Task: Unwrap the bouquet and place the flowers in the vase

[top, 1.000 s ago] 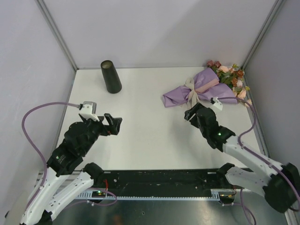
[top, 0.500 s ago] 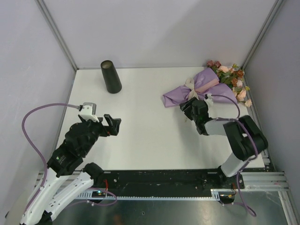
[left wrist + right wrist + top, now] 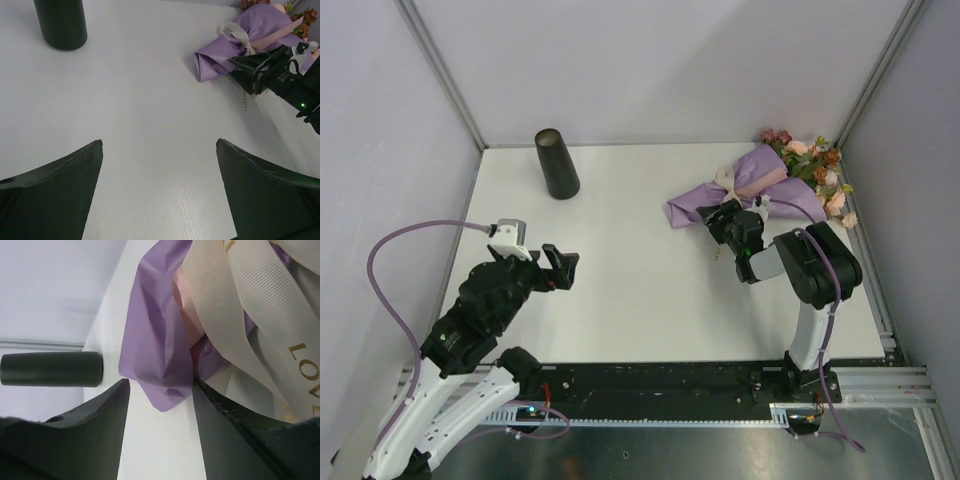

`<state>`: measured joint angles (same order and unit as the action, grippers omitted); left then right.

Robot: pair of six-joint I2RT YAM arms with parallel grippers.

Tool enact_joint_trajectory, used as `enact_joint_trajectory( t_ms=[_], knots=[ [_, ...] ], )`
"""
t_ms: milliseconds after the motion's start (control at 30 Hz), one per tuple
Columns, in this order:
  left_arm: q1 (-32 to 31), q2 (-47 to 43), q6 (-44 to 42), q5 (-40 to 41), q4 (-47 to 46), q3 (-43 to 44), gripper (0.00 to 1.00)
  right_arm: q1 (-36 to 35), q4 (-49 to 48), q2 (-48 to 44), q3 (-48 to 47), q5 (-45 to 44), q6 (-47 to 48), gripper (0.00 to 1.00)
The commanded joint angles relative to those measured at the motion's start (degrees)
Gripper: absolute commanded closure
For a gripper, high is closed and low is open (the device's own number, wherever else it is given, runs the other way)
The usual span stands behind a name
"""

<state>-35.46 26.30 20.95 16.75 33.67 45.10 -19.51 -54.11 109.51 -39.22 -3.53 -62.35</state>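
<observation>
The bouquet [image 3: 760, 185] lies at the back right of the table, wrapped in lilac paper and tied with a cream ribbon [image 3: 250, 300]. Its flowers [image 3: 815, 165] point into the corner. My right gripper [image 3: 725, 218] is at the bouquet's stem end. In the right wrist view its jaws [image 3: 160, 382] stand apart around a folded corner of the purple paper [image 3: 160, 355], which touches the right finger [image 3: 235, 440]. The black vase [image 3: 557, 163] stands upright at the back left. My left gripper [image 3: 563, 265] hovers open over bare table, holding nothing [image 3: 160, 142].
Grey enclosure walls with metal corner posts [image 3: 440, 70] close in the table on three sides. The bouquet's flower end lies against the right wall [image 3: 880, 130]. A purple cable [image 3: 390, 250] loops beside the left arm.
The right arm has reached forward to the bouquet's stem end and its jaws have narrowed around the paper corner. The left arm has not moved.
</observation>
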Motion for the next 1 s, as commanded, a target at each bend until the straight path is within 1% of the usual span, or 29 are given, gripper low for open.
enact_joint_trajectory(
  t_ms=[0,67,167,233,367,433,533,733,833,900,967],
  knots=[
    [-0.28,0.46,-0.25,0.20,-0.85,-0.10,0.00,0.60,-6.15,2.17,-2.82,0.37,-1.02,0.43],
    [-0.41,0.58,-0.26,0.14,-0.81,-0.10,0.00,0.85,-5.91,2.74,-3.11,0.48,-1.26,0.49],
    [-0.50,0.63,-0.40,0.15,-0.81,-0.10,0.00,1.22,-4.53,2.79,-3.15,2.08,-1.66,0.67],
    [-0.49,0.62,-0.54,0.22,-0.82,-0.10,0.00,1.29,-3.79,2.28,-2.88,3.65,-1.09,0.77],
    [-0.55,0.99,-0.87,0.07,-0.81,-0.07,0.00,1.21,-4.06,0.46,-0.83,7.01,-0.86,0.92],
    [-0.57,1.19,-0.90,-0.24,-0.65,-0.16,0.00,0.83,-5.04,-0.55,0.71,8.77,-1.09,0.97],
    [-0.55,1.92,-0.98,-0.53,-0.41,-0.08,0.00,-0.33,-8.08,-2.19,4.58,10.13,-1.29,1.00],
    [-0.57,3.51,-0.23,-0.26,0.62,0.15,0.00,-4.33,-13.91,-5.51,13.06,13.17,-0.71,1.00],
    [-0.57,4.58,2.95,-0.39,1.06,0.15,0.00,-7.72,-16.60,-7.16,18.34,14.19,-0.65,1.00],
    [-0.57,5.56,7.13,-3.76,1.34,-0.24,0.00,-10.19,-19.25,-8.36,22.51,14.00,-1.57,1.00],
    [-0.64,8.32,10.44,-10.30,0.79,-0.44,0.00,-13.12,-21.87,-9.45,26.80,12.69,-3.33,1.00]
  ],
)
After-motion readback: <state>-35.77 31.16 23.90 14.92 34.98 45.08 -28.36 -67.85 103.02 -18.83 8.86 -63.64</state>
